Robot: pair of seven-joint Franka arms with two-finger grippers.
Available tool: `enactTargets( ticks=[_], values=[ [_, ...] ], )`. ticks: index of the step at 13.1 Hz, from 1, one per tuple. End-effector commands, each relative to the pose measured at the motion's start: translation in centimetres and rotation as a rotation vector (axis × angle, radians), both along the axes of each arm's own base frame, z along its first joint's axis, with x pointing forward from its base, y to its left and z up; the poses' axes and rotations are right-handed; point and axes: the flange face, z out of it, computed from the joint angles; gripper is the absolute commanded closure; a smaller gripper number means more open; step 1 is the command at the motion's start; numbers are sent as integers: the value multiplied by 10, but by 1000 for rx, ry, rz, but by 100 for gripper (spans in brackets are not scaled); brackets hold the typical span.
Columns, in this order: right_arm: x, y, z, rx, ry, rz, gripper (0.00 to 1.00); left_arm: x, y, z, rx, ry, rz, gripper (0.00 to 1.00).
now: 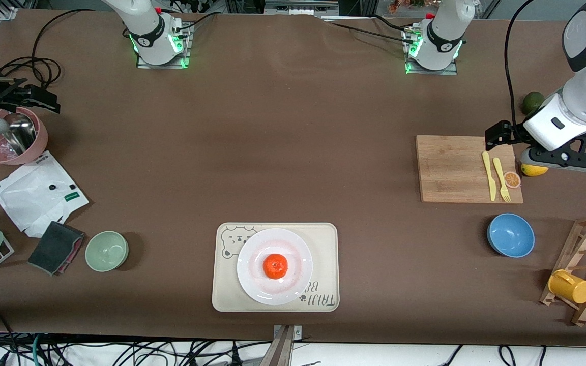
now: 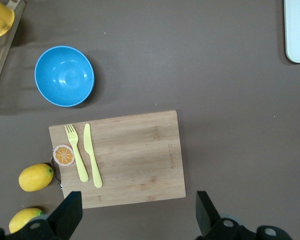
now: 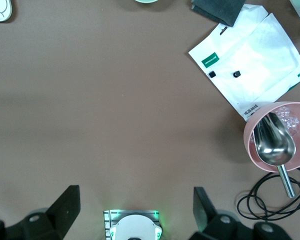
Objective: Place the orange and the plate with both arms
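So the small round red-orange orange [image 1: 275,266] was sitting right in the middle of the glossy round white plate [image 1: 252,284], and that plate was resting on the cream rectangular bear-printed tray [image 1: 326,239] near the front-camera edge of the brown surface [image 1: 293,127]. Neither arm was touching any of it. The left claw [image 2: 139,212] was up in the air over the edge of the rectangular bamboo cutting board [image 1: 450,168] at the left arm's end, fingers spread wide with nothing between them. On that board lay a pale yellow plastic knife [image 1: 488,175] and a matching yellow fork [image 1: 501,179] side by side, with a little flat orange slice [image 1: 512,179] just beside the fork. Two yellow lemons [image 2: 35,177] sat just off the board next to the slice, and a glossy blue round bowl [image 1: 510,235] was at roughly 5 o'clock from the board in the front view, nearer the camera. The right claw [image 3: 135,210] was hanging over the right arm's end of the surface, also wide open and empty, near a pink bucket [image 1: 10,137] holding a metal scoop [image 3: 274,145]. A white plastic bag [image 1: 36,195] lay just nearer the camera than the bucket, and a pale green bowl [image 1: 107,250] sat at about 9 o'clock from the tray.
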Motion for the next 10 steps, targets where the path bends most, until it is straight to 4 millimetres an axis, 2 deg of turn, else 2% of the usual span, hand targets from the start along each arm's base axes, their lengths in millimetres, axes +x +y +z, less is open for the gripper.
enactTargets(
  ticks=[1,6,8,10],
  values=[
    [0,1,4,19,-2,-5,0,-4,1,5,-26,3,-7,0],
    [3,0,11,-3,-3,-54,0,-4,0,5,-26,3,-9,0],
    [2,-7,7,-1,20,-68,0,-4,0,5,-26,3,-9,0],
    [2,-3,6,-2,20,-59,0,-4,0,5,-26,3,-7,0]
  ],
)
